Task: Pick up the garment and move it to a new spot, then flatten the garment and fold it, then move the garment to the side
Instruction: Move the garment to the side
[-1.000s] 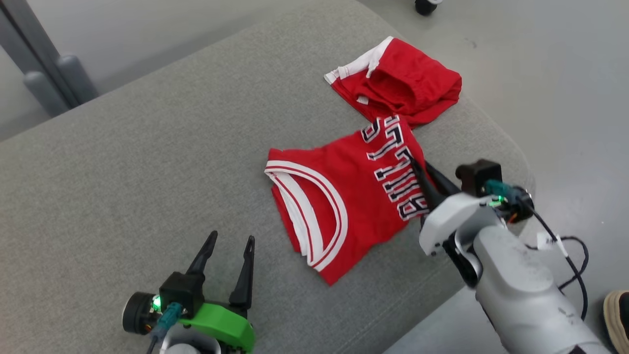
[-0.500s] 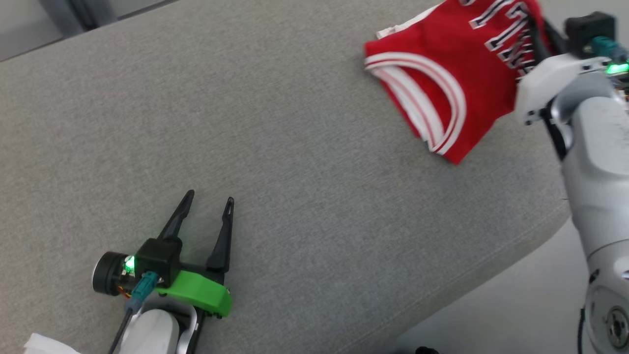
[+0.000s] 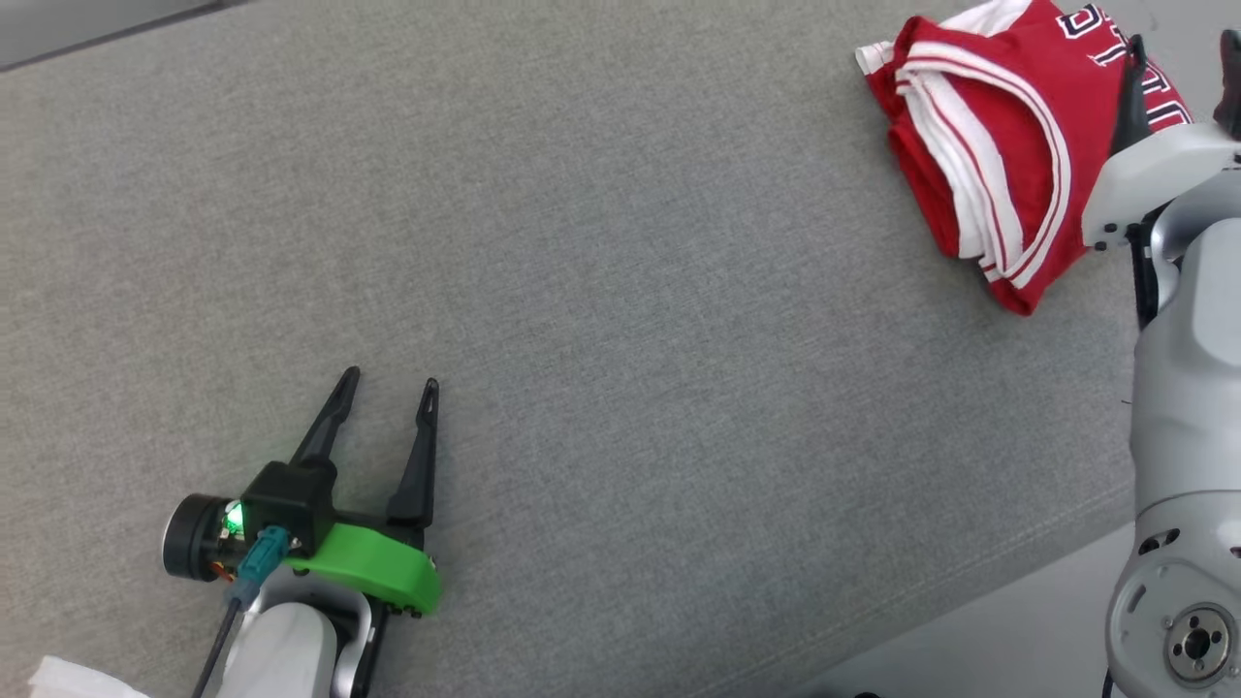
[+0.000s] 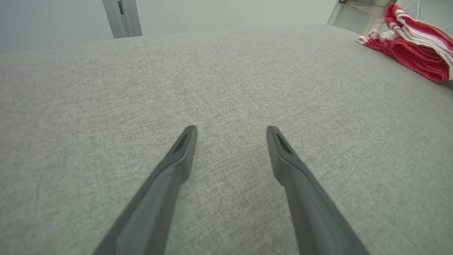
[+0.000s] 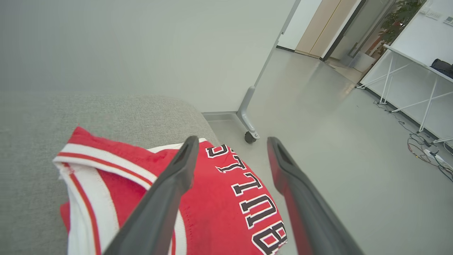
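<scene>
Two checks: left pincer (image 3: 388, 383)?
— Spread, idle over bare grey cushion (image 3: 620, 291); not needed for now.
— And right pincer (image 5: 230, 141), jersey (image 3: 1008, 165)?
— Spread just above jersey, pinching nothing. Folded jersey lies at cushion's far right edge, likely its set-aside spot, middle kept free.

Bright, even light, soft shadows; wrist-view edges seem bowed

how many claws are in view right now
2. The left claw is open, low over the grey cushion at the head view's lower left. The right claw is open over the red jersey at the upper right. None seems hidden.
</scene>
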{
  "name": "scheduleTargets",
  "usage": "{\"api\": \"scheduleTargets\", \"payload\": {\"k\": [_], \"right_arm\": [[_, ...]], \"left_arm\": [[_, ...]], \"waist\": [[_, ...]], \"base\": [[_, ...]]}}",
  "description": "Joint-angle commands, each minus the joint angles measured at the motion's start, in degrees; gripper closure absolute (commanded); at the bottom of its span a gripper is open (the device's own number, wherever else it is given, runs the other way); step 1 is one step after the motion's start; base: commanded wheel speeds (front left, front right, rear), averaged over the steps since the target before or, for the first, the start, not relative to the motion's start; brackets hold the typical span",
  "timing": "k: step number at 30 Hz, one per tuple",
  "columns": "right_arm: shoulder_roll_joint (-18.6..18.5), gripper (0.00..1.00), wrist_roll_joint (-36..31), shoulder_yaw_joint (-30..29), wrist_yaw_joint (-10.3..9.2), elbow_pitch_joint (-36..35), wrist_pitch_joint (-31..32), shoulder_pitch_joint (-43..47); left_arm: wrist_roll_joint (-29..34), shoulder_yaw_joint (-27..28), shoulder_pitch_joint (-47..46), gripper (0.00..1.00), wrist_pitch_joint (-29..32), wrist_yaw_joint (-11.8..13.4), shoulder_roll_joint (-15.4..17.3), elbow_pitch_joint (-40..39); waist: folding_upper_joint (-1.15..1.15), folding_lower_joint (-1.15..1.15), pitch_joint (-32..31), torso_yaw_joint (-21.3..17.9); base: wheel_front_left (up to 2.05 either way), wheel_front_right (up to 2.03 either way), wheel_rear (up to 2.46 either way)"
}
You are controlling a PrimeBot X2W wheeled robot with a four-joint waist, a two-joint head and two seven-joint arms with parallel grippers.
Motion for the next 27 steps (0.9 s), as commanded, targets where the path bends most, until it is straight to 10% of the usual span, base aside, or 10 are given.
{"api": "scheduleTargets", "payload": {"k": [1,13,27], "right_arm": [[0.43,0.0,0.9,1.04,-0.1,-0.04,-0.55,0.6],[0.84,0.0,29.9,25.87,-0.1,-19.09,-0.61,12.3],[0.73,0.0,38.8,33.18,-0.1,-21.83,-0.62,31.17]], "left_arm": [[0.47,0.88,0.89,0.0,0.05,0.13,-0.22,0.42],[1.89,9.42,3.17,0.0,0.05,0.21,-3.2,1.79],[3.05,16.46,5.32,0.0,0.06,0.32,-4.62,2.77]], "waist": [[0.0,-0.01,-1.81,0.37],[0.0,-0.01,-8.91,5.31],[0.0,-0.01,-13.54,14.34]], "base": [[0.0,0.0,0.0],[0.0,0.0,0.0],[0.0,0.0,0.0]]}}
